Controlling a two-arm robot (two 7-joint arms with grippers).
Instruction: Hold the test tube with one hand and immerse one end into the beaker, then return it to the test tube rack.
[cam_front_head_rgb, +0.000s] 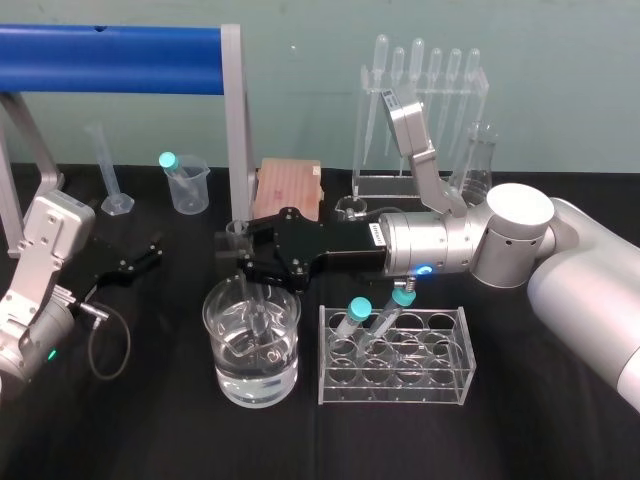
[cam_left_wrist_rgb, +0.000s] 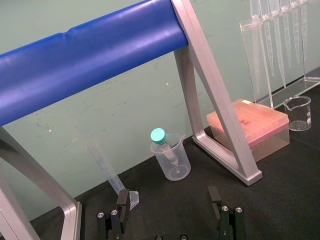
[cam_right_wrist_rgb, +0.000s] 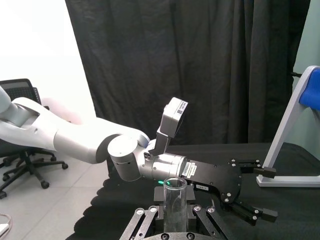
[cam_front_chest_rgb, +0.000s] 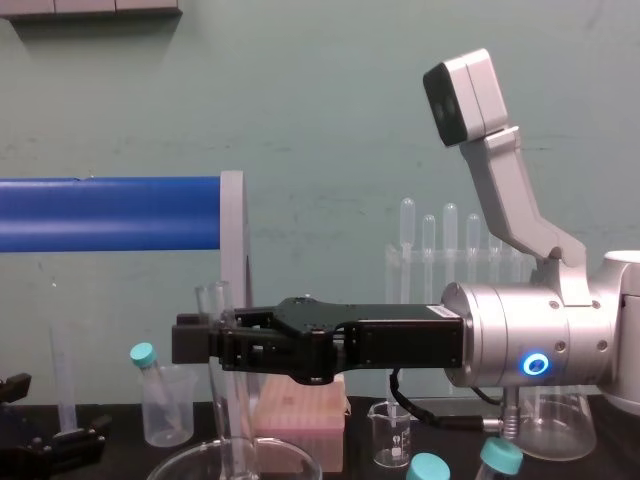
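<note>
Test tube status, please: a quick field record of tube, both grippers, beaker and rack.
rack: holds two teal-capped tubes
beaker: holds clear liquid, left of the rack
test tube: near upright, lower end inside the beaker
right gripper: shut on the test tube, over the beaker
left gripper: open, parked at far left

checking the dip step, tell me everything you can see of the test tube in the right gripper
The test tube is a long, slim, clear glass tube, uncapped, with a slightly flared rim. It stands nearly upright, a little tilted. The right gripper is shut on it just below the rim. Its lower end reaches down inside the wide beaker, which holds clear liquid. Whether the tip is under the surface is hard to tell.
</note>
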